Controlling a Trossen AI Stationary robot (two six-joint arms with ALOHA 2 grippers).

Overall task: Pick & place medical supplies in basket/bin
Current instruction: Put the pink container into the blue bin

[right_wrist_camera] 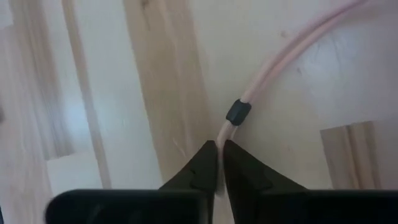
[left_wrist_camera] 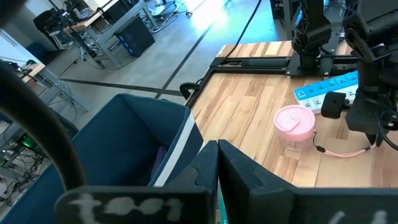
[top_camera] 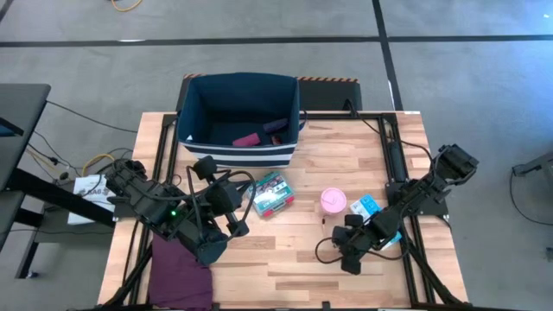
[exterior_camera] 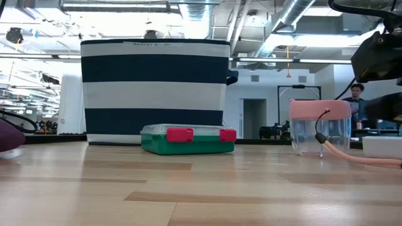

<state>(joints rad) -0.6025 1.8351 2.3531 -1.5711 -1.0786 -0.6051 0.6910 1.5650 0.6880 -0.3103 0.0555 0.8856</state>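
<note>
My right gripper (right_wrist_camera: 217,152) is down at the table (top_camera: 346,164), its fingers clenched on a thin pink cord (right_wrist_camera: 273,68) near the pink tub (top_camera: 333,200). My left gripper (top_camera: 238,200) hovers beside the green-red box (top_camera: 270,194); its fingers are shut. The striped navy bin (top_camera: 239,117) stands at the far edge, two rolls (top_camera: 257,134) inside.

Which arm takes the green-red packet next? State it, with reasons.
Left. Its end effector sits beside the green-red packet, close to the bin; the right end effector is farther off, shut on a pink cord.
</note>
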